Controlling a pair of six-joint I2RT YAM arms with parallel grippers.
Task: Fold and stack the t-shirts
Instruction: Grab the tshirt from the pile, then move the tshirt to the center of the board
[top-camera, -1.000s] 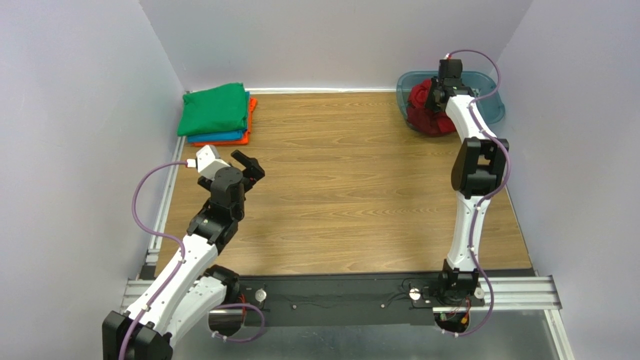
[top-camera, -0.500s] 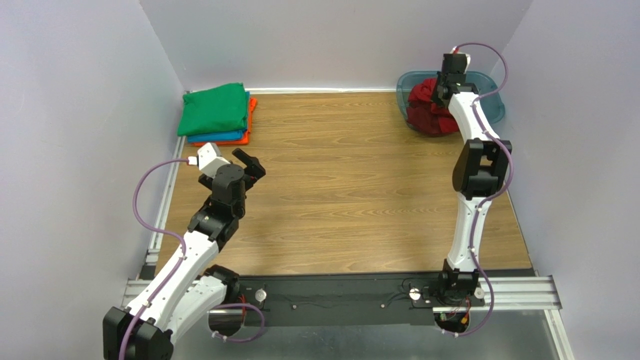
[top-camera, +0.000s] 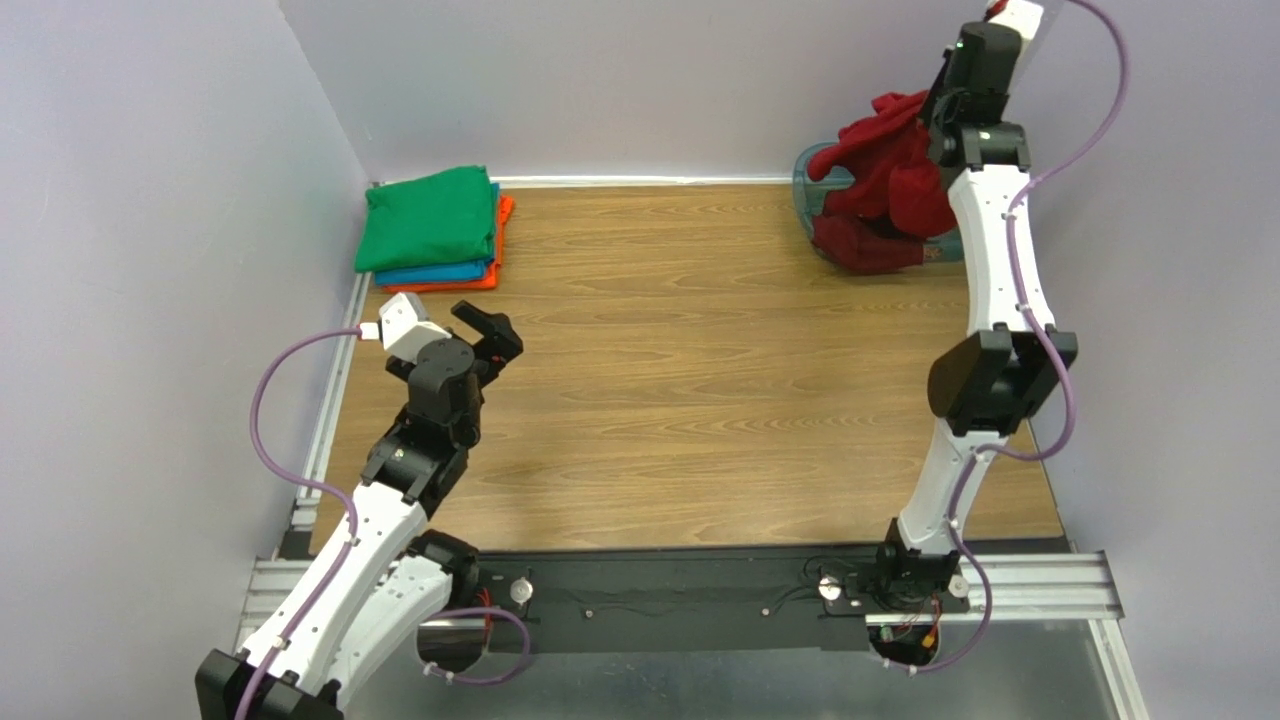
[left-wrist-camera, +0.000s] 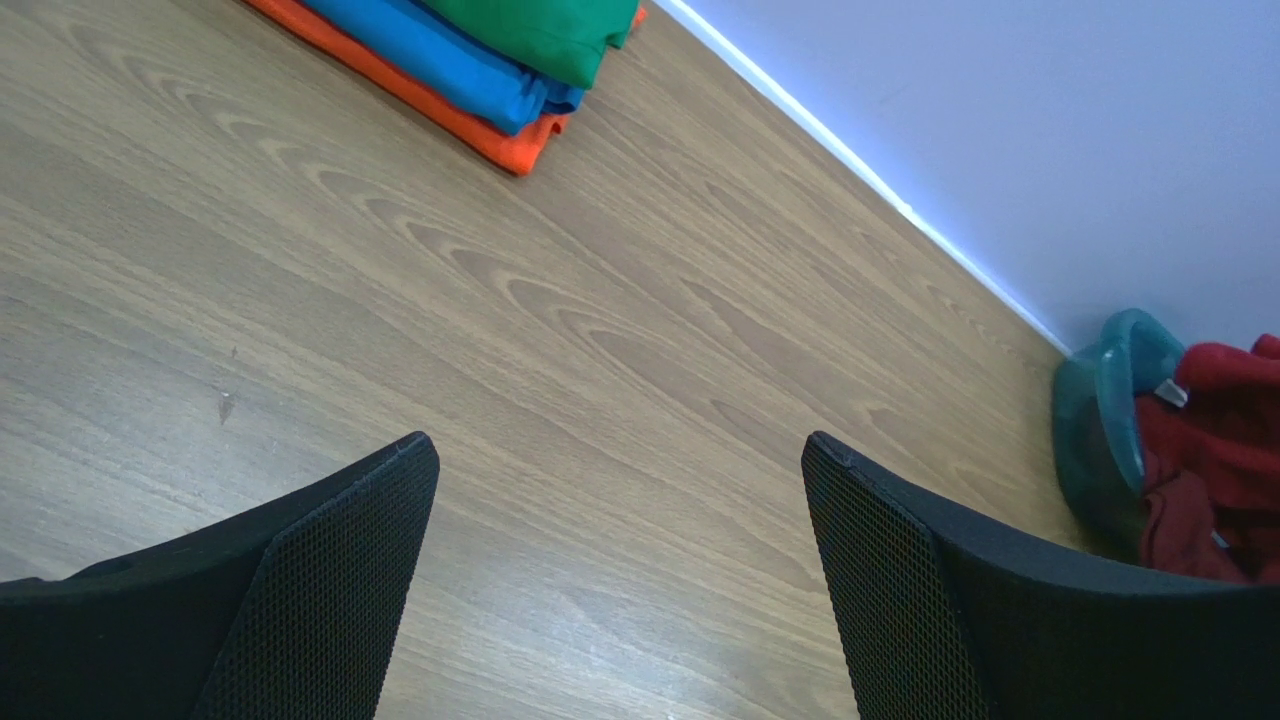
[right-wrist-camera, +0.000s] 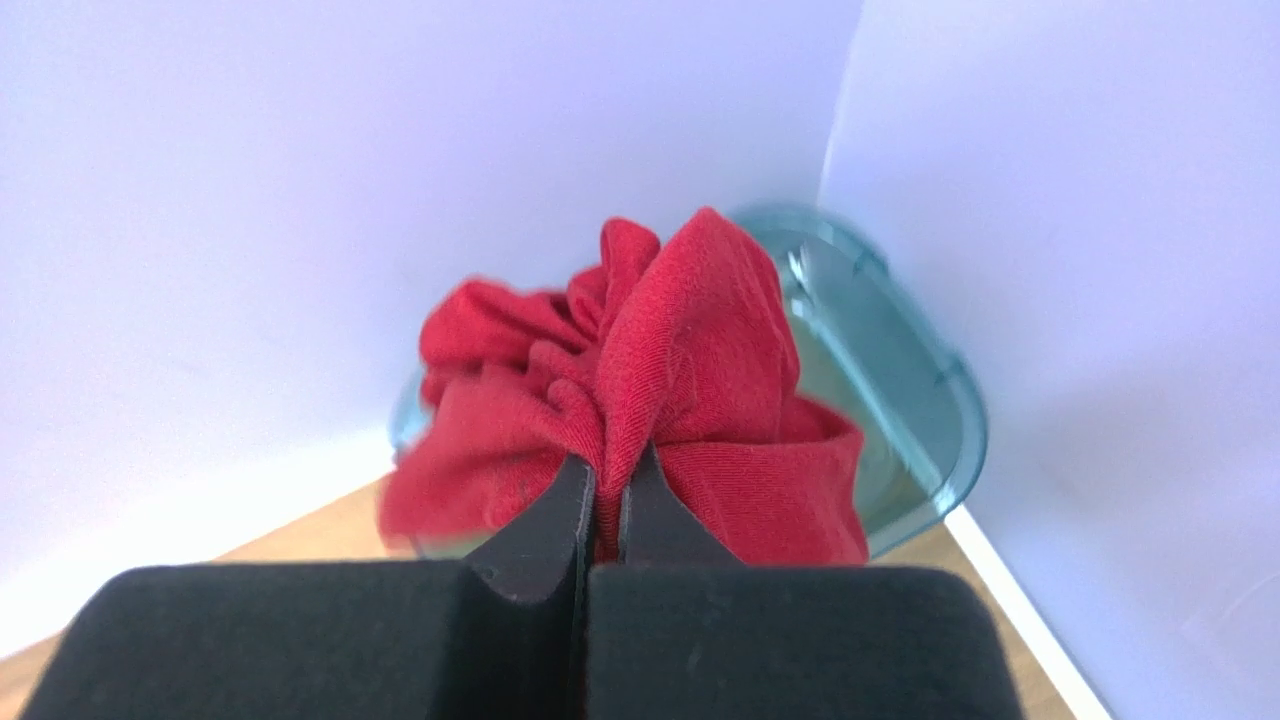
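My right gripper (top-camera: 950, 108) is shut on a bunched dark red t-shirt (top-camera: 887, 173) and holds it high above the teal tub (top-camera: 813, 177) at the back right; the shirt hangs down into the tub. In the right wrist view the fingers (right-wrist-camera: 649, 518) pinch a fold of the red shirt (right-wrist-camera: 691, 360). A folded stack sits at the back left: green t-shirt (top-camera: 430, 218) on top, blue (top-camera: 451, 276) under it, orange (top-camera: 502, 225) at the bottom. My left gripper (top-camera: 489, 333) is open and empty over the bare table, near the stack.
Grey walls close in the table at the back and both sides. The wooden table (top-camera: 706, 375) runs between the stack and the tub. In the left wrist view the stack (left-wrist-camera: 481, 60) lies at the top and the tub (left-wrist-camera: 1104, 420) at the right.
My right gripper has risen from the tub, pulling the dark red shirt up with it. The left arm has shifted slightly left.
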